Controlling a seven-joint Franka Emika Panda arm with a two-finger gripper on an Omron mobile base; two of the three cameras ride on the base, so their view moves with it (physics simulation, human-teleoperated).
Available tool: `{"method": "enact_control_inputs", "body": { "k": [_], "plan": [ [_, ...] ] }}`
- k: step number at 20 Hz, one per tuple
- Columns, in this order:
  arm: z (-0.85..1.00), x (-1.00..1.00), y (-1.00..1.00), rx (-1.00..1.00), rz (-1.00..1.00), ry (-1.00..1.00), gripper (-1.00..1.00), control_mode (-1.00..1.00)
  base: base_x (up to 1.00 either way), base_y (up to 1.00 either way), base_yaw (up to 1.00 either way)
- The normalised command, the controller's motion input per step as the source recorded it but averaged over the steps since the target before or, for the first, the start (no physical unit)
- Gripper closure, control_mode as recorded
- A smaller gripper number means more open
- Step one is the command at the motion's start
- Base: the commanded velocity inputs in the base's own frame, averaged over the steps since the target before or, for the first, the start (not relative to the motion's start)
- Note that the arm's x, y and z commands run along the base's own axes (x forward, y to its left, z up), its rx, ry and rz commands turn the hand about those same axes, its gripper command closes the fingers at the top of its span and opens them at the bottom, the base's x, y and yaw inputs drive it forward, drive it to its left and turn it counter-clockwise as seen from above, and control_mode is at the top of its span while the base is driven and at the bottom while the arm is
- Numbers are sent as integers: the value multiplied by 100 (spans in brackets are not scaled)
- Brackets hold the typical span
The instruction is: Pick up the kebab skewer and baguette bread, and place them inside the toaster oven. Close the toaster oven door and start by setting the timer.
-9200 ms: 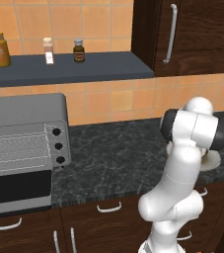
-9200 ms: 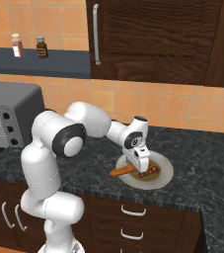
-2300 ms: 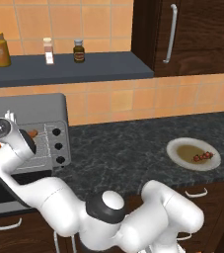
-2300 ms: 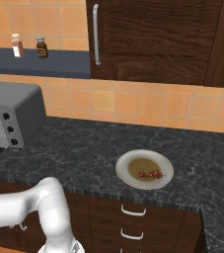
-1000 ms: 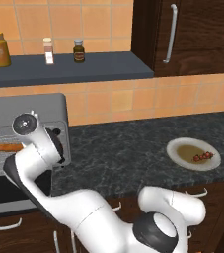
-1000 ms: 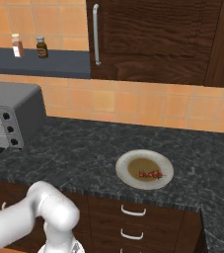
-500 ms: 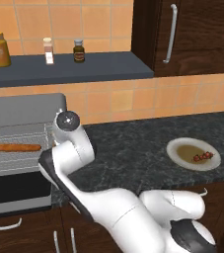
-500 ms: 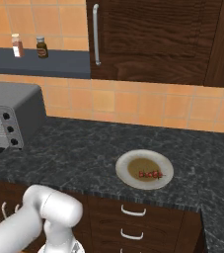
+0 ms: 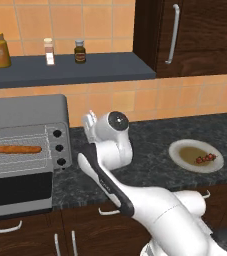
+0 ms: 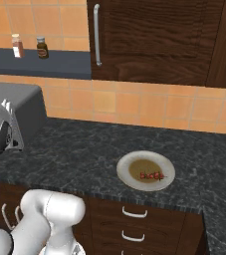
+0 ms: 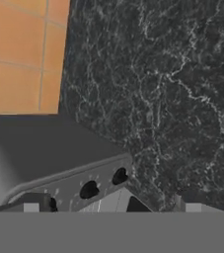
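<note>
The toaster oven stands at the counter's left end, its door folded down and open. On the wire rack inside lies the orange-brown baguette bread. The kebab skewer rests on a white plate far to the right, also seen as the skewer on the plate. My gripper hangs open and empty just right of the oven, above the dark counter. In the hand view the gripper looks down past the oven's grey top and its knobs.
Three black knobs run down the oven's right side. A shelf above holds three jars. A dark wall cabinet hangs at the upper right. Speckled black counter stretches between oven and plate.
The arm has swung right, from the oven's open mouth to beside its right wall. The baguette stays on the rack. The jaws remain wide.
</note>
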Motion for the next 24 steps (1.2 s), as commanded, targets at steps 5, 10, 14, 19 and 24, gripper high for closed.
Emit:
{"method": "enact_control_inputs", "body": {
  "k": [5, 10, 14, 19, 24],
  "plan": [
    [-1, 0, -81, 1, 20, 0, -100, -100, 0, 0, 0],
    [0, -20, -63, 0, 24, 0, -100, -100, 0, 0, 0],
    [11, -27, -21, 0, 14, 5, -100, -100, 0, 0, 0],
    [21, -9, -4, 0, 8, 18, -100, -100, 0, 0, 0],
    [12, 3, -21, -2, 0, 36, -100, -100, 0, 0, 0]
  ]
}}
